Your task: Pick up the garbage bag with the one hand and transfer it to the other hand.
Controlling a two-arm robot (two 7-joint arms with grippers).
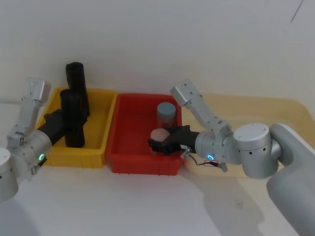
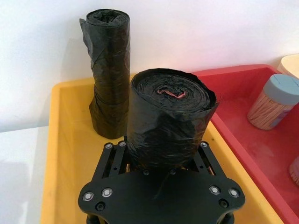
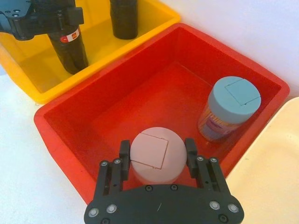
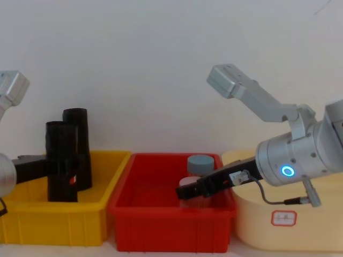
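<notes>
White wall (image 1: 197, 39) behind, white worktop (image 1: 147, 206) below. Left gripper (image 2: 159, 151) fingers (image 2: 112, 158) clamped on garbage bag (image 2: 170, 116), roll upright in yellow bin (image 2: 65, 154), plain black roll (image 2: 110, 70) just behind. Right gripper (image 3: 157, 150) fingers (image 3: 124, 156) closed on pink-lidded jar (image 3: 154, 156) in red bin (image 3: 60, 135), blue-lidded jar (image 3: 231, 105) near.

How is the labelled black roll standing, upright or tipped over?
Upright: the garbage bag stands vertical in the yellow bin, the left gripper closed around it.

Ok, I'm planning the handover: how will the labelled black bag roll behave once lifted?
Probably stiff: the garbage bag, gripped by the left pincer, is a tightly wound roll. Its crinkled plastic skin may slip or dent. Tall and narrow, it would likely tip if stood carelessly. The right pincer is at the red bin.
</notes>
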